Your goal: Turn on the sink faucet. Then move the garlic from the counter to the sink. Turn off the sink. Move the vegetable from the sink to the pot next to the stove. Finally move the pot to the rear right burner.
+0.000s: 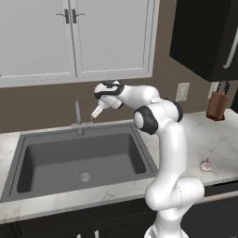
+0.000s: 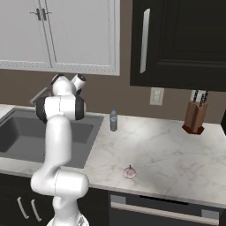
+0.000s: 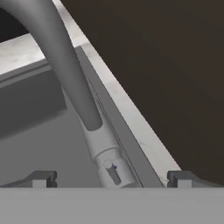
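Note:
The grey faucet (image 1: 78,117) stands behind the dark sink (image 1: 28,158), with no water visible. My gripper (image 1: 96,113) hovers just right of the faucet, open. In the hand view the faucet's curved spout (image 3: 65,65) and its light base (image 3: 107,155) lie straight ahead, and the open gripper (image 3: 111,179) has the base between its spread fingertips (image 3: 41,178) without touching. The garlic (image 1: 206,165) (image 2: 129,172), a small pinkish-white bulb, lies on the marble counter (image 2: 176,150) right of the sink, near the front edge. The pot and the burner are out of view.
A small clear bottle (image 2: 114,120) stands at the sink's right rear corner. A brown knife block (image 1: 216,106) (image 2: 194,117) stands at the back right by the wall. White cabinets (image 1: 74,37) hang over the sink and a dark cabinet (image 2: 176,39) over the counter.

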